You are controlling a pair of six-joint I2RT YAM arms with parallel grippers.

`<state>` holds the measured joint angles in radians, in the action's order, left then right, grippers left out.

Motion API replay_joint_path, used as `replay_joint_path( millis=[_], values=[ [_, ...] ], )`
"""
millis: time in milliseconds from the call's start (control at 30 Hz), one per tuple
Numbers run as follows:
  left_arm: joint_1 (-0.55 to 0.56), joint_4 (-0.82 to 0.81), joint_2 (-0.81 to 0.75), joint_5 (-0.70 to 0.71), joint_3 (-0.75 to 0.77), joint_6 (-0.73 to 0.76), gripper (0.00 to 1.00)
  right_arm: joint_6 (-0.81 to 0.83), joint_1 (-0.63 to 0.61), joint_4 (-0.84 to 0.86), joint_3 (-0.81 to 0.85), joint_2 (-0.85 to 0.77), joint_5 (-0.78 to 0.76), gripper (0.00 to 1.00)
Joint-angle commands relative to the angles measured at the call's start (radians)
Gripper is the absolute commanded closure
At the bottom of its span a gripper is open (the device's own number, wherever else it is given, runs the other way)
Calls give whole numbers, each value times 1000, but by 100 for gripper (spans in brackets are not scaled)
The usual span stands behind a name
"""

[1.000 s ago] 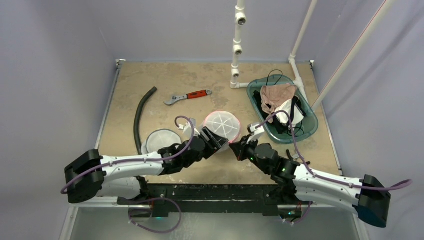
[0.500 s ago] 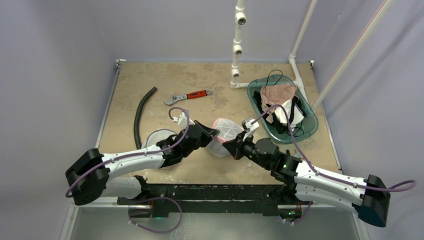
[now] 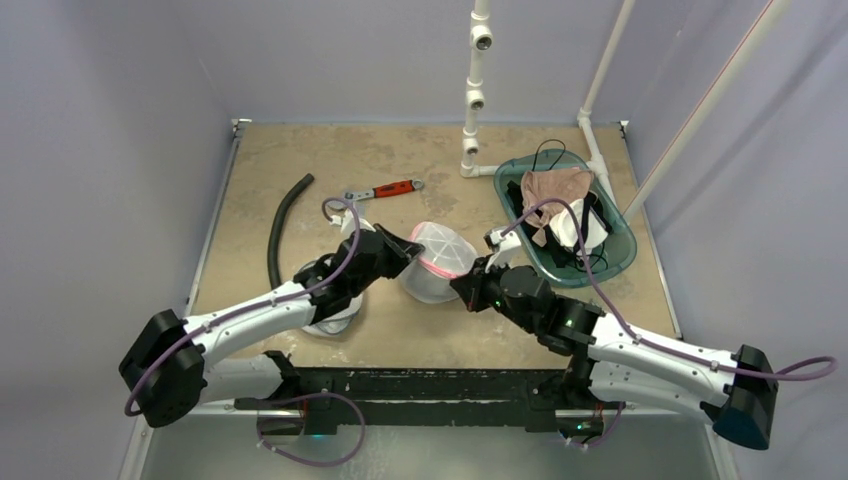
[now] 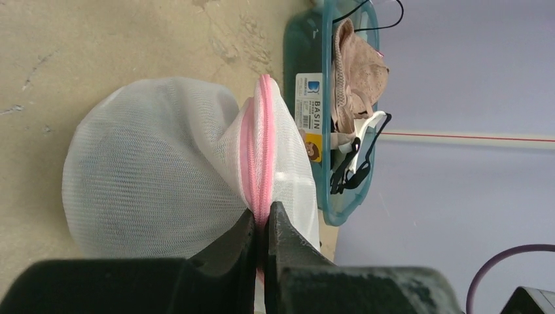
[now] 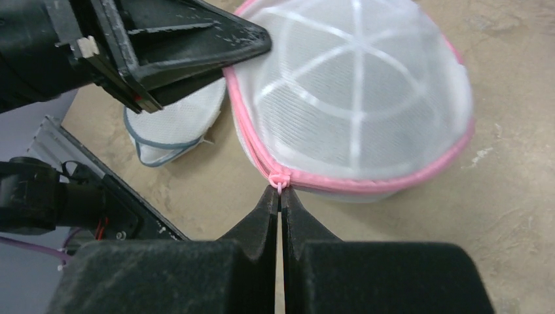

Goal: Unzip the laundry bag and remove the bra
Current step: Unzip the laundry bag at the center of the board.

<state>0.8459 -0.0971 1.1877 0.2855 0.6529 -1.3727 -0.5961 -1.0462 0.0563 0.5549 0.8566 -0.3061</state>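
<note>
The laundry bag (image 3: 440, 262) is a white mesh dome with a pink zipper round its rim, tipped up on edge at mid-table. My left gripper (image 3: 407, 247) comes in from the left, and the left wrist view has it (image 4: 263, 219) shut on the pink zipper seam of the laundry bag (image 4: 150, 170). On the bag's near right side, my right gripper (image 3: 463, 287) is shut on the small pink zipper pull (image 5: 279, 179), just under the laundry bag (image 5: 353, 118). The zipper looks closed. The bra does not show through the mesh.
A second mesh bag (image 5: 173, 121) with a grey-blue rim lies under my left arm. At the right stands a teal basin (image 3: 612, 258) holding beige, white and black garments. A black hose (image 3: 279, 235), a red-handled wrench (image 3: 385, 189) and white pipework (image 3: 472, 110) lie further back.
My left gripper has shut on the bag's zipper seam. It has moved toward the back of the table, and the bag is still tipped up on edge.
</note>
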Motion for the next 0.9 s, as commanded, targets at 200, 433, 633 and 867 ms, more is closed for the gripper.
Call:
replay_joint_path(
  millis=[200, 433, 633, 867],
  values=[
    [-189, 45, -42, -211, 46, 190, 100, -91, 6, -27, -70, -32, -231, 100],
    [-356, 34, 12, -471, 70, 299, 100, -162, 18, -24, -107, -30, -312, 100],
    [-386, 25, 135, -612, 161, 352, 79, -57, 16, 83, -142, -78, -247, 100],
    [-334, 238, -111, -451, 134, 297, 30, -35, 15, 93, -141, -53, -212, 100]
  ],
)
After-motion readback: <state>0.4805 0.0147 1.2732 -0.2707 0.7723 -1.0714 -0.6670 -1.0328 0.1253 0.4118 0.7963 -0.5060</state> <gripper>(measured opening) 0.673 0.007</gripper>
